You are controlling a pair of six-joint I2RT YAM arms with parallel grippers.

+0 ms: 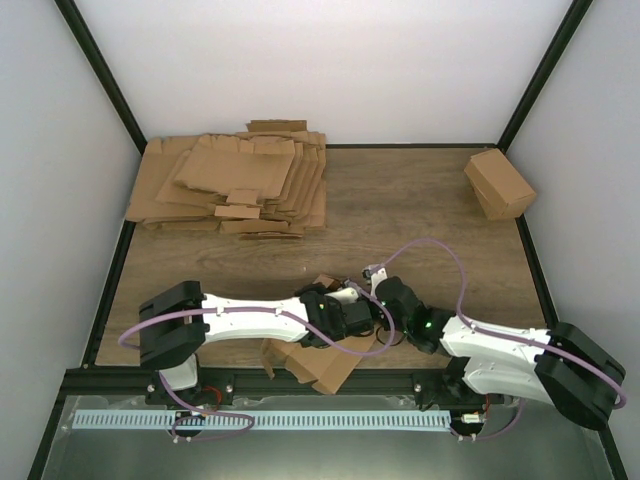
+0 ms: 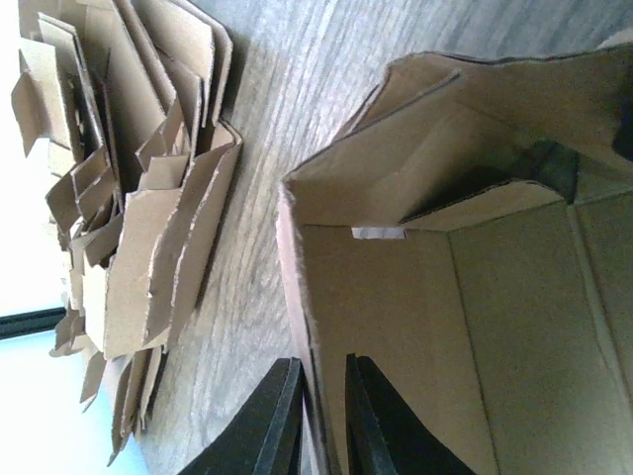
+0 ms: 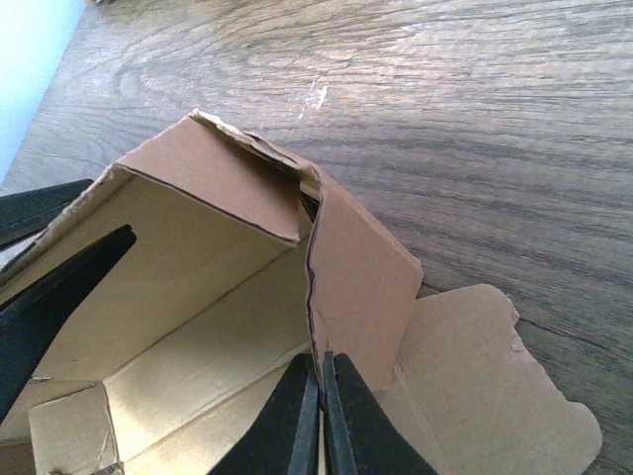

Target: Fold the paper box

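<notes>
Half-formed brown paper box (image 1: pixel 318 368) at the near edge of a wooden table (image 1: pixel 420 215), between both arms; left gripper (image 2: pixel 321 421) is part open around one upright wall, a finger on each side; right gripper (image 3: pixel 321 416) is clamped on another panel's edge; a small white strip (image 2: pixel 378 233) inside is too small to read; pile of flat sheets (image 1: pixel 235 185) far left; closed carton (image 1: pixel 498 183) far right.
</notes>
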